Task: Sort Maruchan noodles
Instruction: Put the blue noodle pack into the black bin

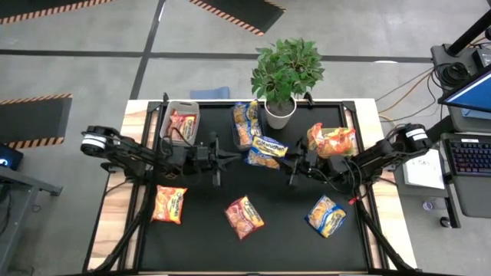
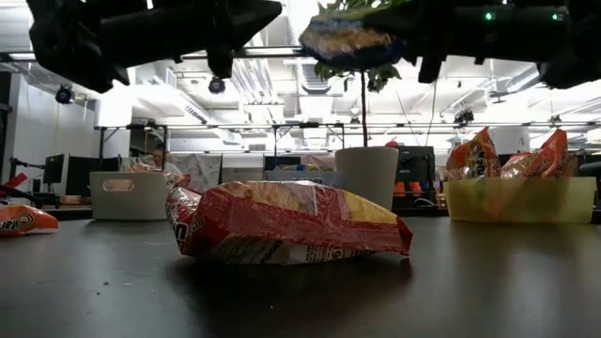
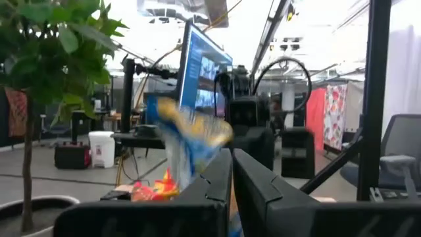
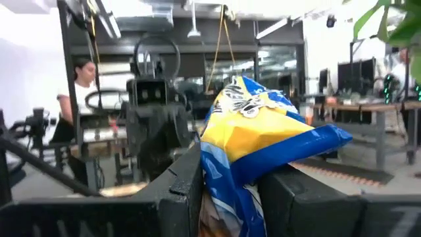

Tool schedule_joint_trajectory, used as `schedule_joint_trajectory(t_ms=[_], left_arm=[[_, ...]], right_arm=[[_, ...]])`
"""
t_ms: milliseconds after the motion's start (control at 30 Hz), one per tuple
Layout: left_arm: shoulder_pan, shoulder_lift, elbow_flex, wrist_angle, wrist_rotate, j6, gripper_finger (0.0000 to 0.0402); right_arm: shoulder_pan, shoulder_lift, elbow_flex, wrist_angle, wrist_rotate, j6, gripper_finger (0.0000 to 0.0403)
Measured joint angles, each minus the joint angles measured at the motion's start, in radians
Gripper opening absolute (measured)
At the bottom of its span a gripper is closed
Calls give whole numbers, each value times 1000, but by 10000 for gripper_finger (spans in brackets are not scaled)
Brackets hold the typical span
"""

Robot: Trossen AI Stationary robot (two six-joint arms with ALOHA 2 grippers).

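Blue-and-yellow packet [image 4: 253, 141] held up over the middle of the table [image 1: 284, 230].
I see my right gripper [image 1: 295, 163] fingers clamped on it (near the plant [image 1: 285, 69]); left gripper [image 1: 217, 157] fingers together, empty, facing it.

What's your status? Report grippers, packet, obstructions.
Right gripper shut on blue-and-yellow packet, raised mid-table. Left gripper shut, empty, facing it. Potted plant close behind the packet.
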Motion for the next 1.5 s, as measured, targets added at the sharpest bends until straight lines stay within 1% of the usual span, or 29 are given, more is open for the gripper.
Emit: schedule_joint_trajectory(t_ms=[100,200,333,567,667,833,1033,1200,1500], left_arm=[[2,19,7,8,1,-1,11],[3,21,6,3,0,-16,34],[4,23,-2,4,1,-33,77],[4,38,-3,1,1,-63,157],[4,69,22,5,1,-85,182],[4,165,106,11,1,-83,213],[4,284,190,117,1,-77,238],[4,351,228,198,1,-66,244],[4,365,262,200,1,-52,245]], right_arm=[[0,4,3,16,-3,-26,95],[0,5,10,31,-4,-40,95],[0,-6,14,41,-3,-66,95],[0,-11,15,142,-4,-140,95],[0,-11,22,145,-3,-163,95],[0,-6,45,145,-22,-178,95],[0,-4,51,142,-30,-185,95],[0,-4,50,135,-30,-184,95],[0,-4,50,125,-30,-182,95]])
